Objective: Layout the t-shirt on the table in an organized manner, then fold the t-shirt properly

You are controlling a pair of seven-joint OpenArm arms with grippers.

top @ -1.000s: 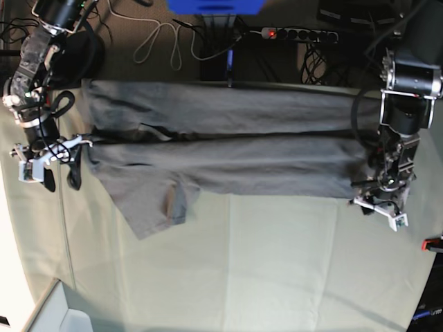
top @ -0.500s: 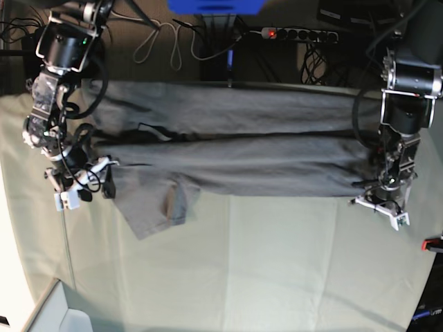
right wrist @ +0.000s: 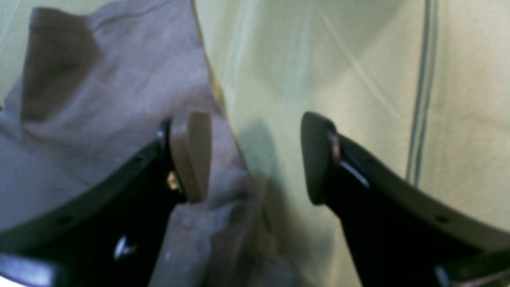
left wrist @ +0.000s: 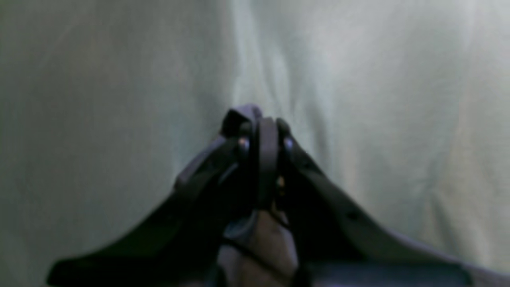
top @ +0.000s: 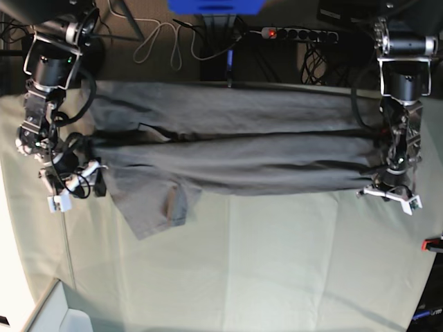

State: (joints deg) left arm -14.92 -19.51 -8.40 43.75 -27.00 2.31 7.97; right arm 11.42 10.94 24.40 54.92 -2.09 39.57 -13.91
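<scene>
The dark grey t-shirt [top: 235,149] lies stretched lengthwise across the far part of the table [top: 263,263], with one sleeve [top: 156,207] sticking out toward the near side. My left gripper [top: 393,195] is at the shirt's right-hand corner. In the left wrist view the left gripper [left wrist: 263,131] is shut, and a sliver of grey t-shirt [left wrist: 241,113] is pinched at its tips. My right gripper [top: 84,185] is at the shirt's left end. Close up, the right gripper [right wrist: 255,155] is open: one pad [right wrist: 191,151] is over the t-shirt [right wrist: 119,99], the other over bare table [right wrist: 358,79].
Behind the table's far edge are a power strip [top: 297,33] with a red light, looped cables [top: 163,41] and a blue object [top: 214,5]. A red clamp [top: 432,243] sits at the right edge. A pale box [top: 62,315] stands at the near left corner.
My left gripper has shut on the shirt's right corner and shifted slightly up and right, drawing that end taut. My right arm came down at the shirt's left edge.
</scene>
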